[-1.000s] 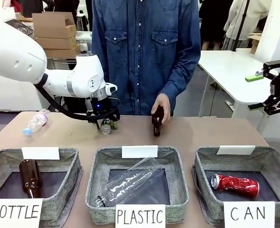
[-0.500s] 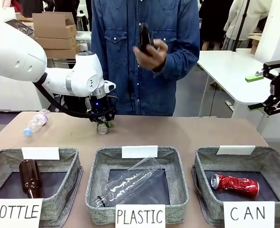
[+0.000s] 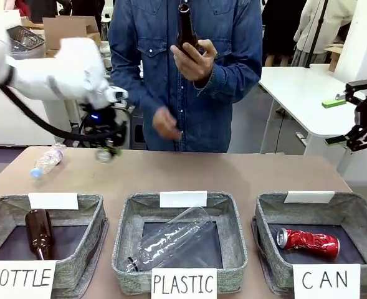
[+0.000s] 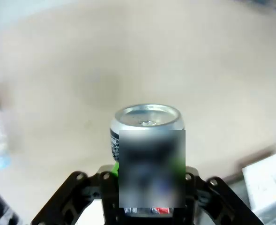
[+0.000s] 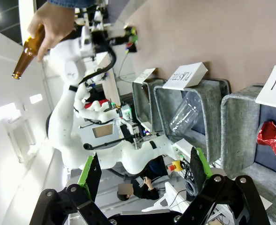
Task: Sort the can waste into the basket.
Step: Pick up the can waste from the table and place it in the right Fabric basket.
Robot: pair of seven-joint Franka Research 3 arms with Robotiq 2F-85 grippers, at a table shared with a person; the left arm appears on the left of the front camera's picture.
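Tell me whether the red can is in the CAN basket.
In. The red can lies on its side inside the CAN basket.

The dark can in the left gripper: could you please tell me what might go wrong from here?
The left gripper holds the dark can at the left of the table, but the CAN basket sits far right, so the carry may pass near the person's lower hand. The wrist view shows the can gripped near one end, so it might tilt or slip.
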